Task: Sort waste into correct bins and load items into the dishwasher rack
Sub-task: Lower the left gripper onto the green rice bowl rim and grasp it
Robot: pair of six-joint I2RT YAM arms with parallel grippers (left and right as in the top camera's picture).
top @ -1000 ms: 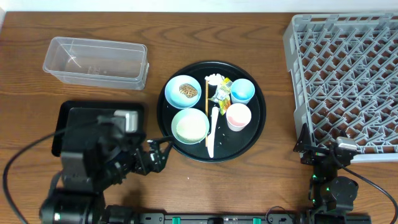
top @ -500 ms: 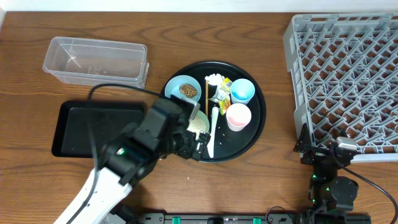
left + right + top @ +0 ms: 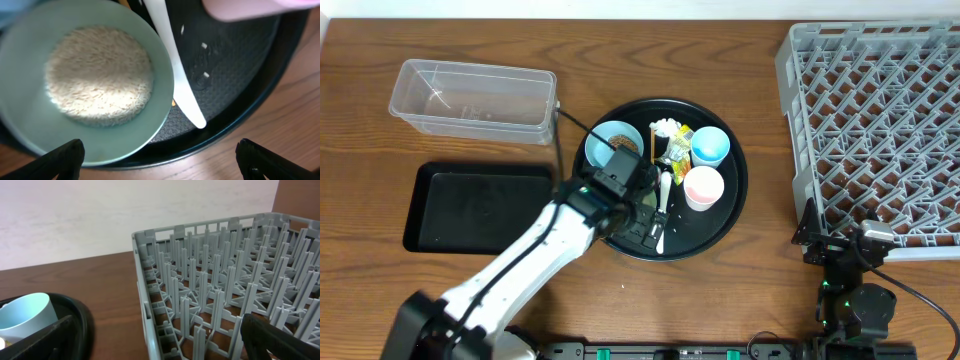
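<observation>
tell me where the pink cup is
Overhead view: the pink cup stands on the right of the round tray, just below the blue cup and beside the knife.

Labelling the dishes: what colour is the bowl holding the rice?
Pale mint green; the bowl shows best in the left wrist view.

Round tray at centre: dishwasher rack right of it, tub and rectangular tray left. Rice bowl sits on round tray, knife beside its right rim.
</observation>
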